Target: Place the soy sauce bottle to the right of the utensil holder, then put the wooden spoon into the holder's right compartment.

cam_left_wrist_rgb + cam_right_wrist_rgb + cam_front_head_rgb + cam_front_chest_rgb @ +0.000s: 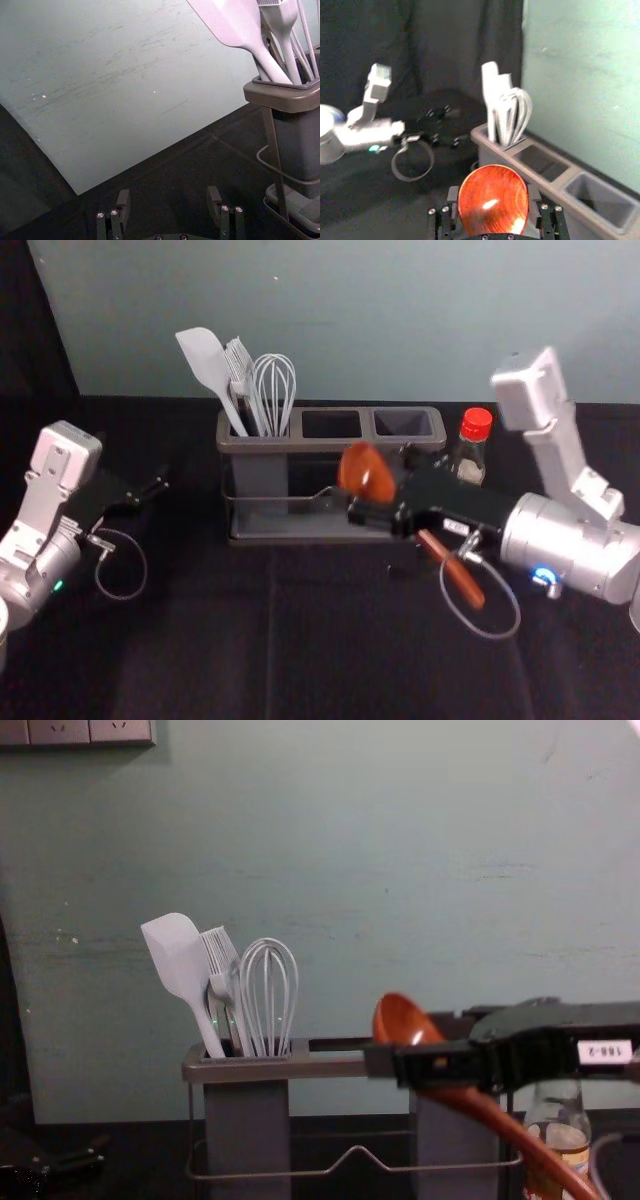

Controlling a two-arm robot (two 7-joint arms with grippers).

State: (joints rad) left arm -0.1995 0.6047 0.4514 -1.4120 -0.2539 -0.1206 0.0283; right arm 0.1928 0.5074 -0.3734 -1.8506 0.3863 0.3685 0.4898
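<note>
My right gripper is shut on the wooden spoon, in front of the holder's right half. In the chest view the spoon's bowl is up and its handle slants down to the right. The right wrist view has the bowl between the fingers of my right gripper. The utensil holder stands upright, its middle and right compartments empty. The soy sauce bottle, red-capped, stands right of the holder. My left gripper is idle left of the holder; my left gripper is open.
A white spatula, a brush and a whisk stand in the holder's left compartment. A pale wall rises behind the dark table.
</note>
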